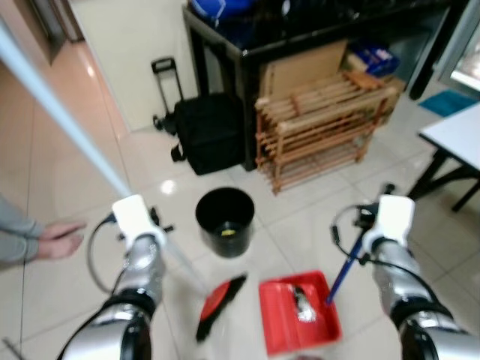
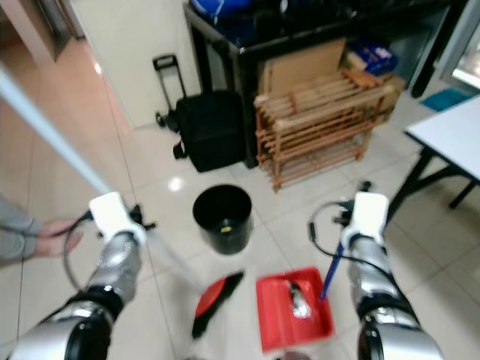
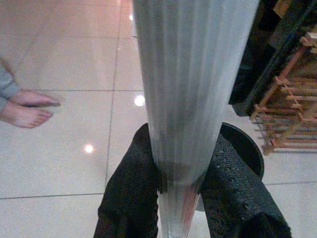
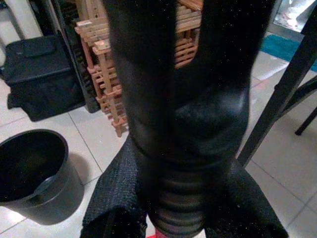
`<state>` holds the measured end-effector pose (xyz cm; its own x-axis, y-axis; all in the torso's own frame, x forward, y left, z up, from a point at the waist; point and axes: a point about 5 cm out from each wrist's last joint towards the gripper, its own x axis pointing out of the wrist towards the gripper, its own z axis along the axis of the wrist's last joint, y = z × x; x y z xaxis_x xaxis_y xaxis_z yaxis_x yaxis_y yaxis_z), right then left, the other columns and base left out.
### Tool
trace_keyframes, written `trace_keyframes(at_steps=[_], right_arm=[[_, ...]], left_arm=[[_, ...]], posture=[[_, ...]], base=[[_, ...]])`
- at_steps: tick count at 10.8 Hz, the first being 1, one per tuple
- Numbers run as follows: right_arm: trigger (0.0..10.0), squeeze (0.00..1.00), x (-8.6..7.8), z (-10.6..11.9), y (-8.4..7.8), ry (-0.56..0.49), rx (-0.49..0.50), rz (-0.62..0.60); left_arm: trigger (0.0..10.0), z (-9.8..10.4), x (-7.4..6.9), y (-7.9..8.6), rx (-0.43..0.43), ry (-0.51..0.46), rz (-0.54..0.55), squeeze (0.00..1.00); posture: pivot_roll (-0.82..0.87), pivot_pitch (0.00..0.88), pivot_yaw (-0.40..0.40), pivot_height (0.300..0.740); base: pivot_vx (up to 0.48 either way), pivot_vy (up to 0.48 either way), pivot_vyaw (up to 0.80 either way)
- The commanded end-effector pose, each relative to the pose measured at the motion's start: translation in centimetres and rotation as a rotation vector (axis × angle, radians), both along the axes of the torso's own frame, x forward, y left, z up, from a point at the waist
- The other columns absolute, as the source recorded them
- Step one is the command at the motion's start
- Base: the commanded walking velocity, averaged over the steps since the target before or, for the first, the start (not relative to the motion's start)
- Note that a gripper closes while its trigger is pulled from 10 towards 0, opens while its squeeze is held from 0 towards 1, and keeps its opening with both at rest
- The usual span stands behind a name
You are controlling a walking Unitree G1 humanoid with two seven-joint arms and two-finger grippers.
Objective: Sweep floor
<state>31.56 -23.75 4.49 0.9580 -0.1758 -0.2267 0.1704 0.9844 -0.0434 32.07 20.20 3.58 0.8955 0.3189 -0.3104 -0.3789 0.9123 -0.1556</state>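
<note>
My left gripper (image 3: 181, 198) is shut on the pale grey broom handle (image 1: 67, 127), which slants up to the far left. The broom's red head with black bristles (image 1: 221, 304) rests on the tiles just left of the red dustpan (image 1: 319, 326). A small silvery scrap (image 1: 302, 304) lies in the pan. My right gripper (image 4: 183, 208) is shut on the black grip of the dustpan's blue stick (image 1: 341, 274). A black bin (image 1: 225, 221) stands on the floor just beyond the broom head and the pan.
A person's bare foot (image 1: 60, 240) and grey trouser leg (image 1: 15, 236) are at the left, close to my left arm. Behind the bin stand a black bag on a trolley (image 1: 206, 131), a wooden slatted rack (image 1: 322, 124) and a dark cabinet. A white table (image 1: 457, 135) is at the right.
</note>
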Motion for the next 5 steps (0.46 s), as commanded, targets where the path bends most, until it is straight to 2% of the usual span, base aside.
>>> trace_keyframes(at_steps=[1,5], right_arm=[[10.0,0.0,0.7,1.1,0.1,-0.057,0.017,-0.004],[10.0,0.0,0.9,1.2,1.1,-0.075,0.028,0.029]], left_arm=[[10.0,0.4,0.0,0.4,0.038,-0.024,0.006,0.0],[10.0,0.1,-1.1,1.2,0.099,-0.058,0.021,0.0]], posture=[[-0.2,0.016,0.112,0.74],[-0.19,0.016,0.118,0.74]], base=[[0.0,0.0,0.0],[0.0,0.0,0.0]])
